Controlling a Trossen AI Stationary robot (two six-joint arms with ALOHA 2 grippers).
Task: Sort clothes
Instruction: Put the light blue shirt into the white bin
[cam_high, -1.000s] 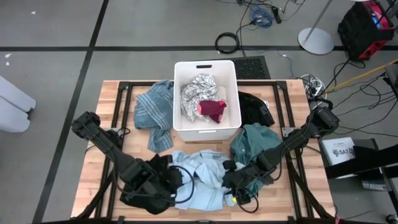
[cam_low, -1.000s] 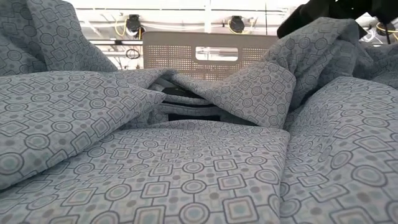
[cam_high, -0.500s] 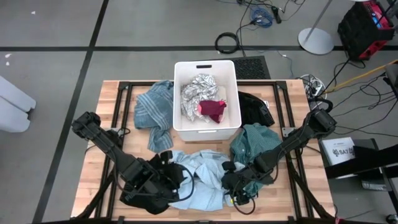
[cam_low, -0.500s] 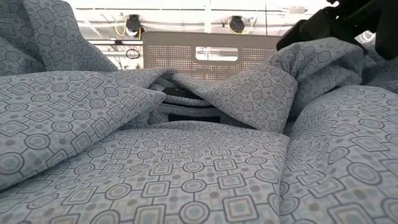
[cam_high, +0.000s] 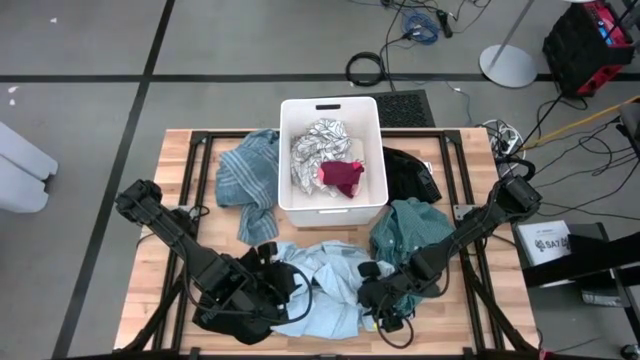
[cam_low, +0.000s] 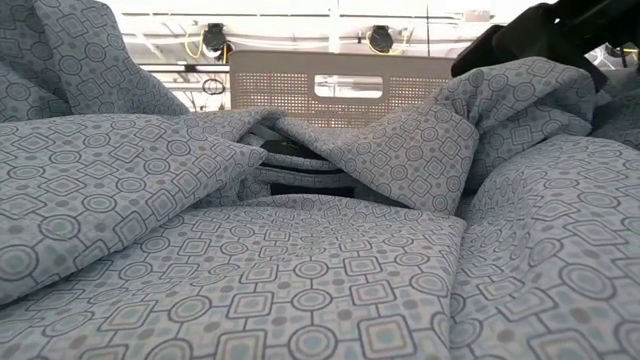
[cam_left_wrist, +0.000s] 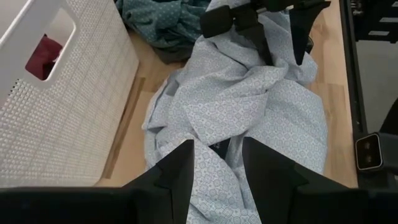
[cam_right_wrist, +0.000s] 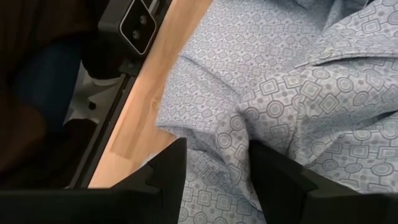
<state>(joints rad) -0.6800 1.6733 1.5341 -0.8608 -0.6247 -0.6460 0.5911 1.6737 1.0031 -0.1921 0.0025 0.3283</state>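
From above we see the wooden desk (cam_high: 180, 150) with a white bin (cam_high: 372, 150) standing at its far middle. In the bin lie a white-grey patterned garment (cam_high: 318, 142) and a magenta-pink piece (cam_high: 342, 176). A blue striped garment (cam_high: 248, 178) lies just left of the bin, a black garment (cam_high: 410, 172) just right of it, and a teal green garment (cam_high: 410, 230) nearer the front on the right. The light blue shirt (cam_high: 325, 285) is spread across the front middle of the desk, between the two arms.

The left hand (cam_high: 270, 285) sits at the shirt's left edge and the right hand (cam_high: 375, 300) at its right edge. The overhead view does not tell us how the fingers stand; the wrist views do. In the left wrist view, our two dark fingers (cam_left_wrist: 180, 177) stand apart with the light blue shirt (cam_left_wrist: 249, 106) below them and nothing held. The same view shows the perforated wall of the bin (cam_left_wrist: 68, 106), the pink piece through its handle slot, and the other arm's hand farther off over the shirt. In the right wrist view, the fingers (cam_right_wrist: 168, 168) stand apart over a ridge of the patterned cloth (cam_right_wrist: 273, 99) near the desk's front edge.

The low view is nearly filled by the shirt's folds (cam_low: 300, 260), with the bin's wall (cam_low: 270, 80) behind and a dark arm at the upper right.
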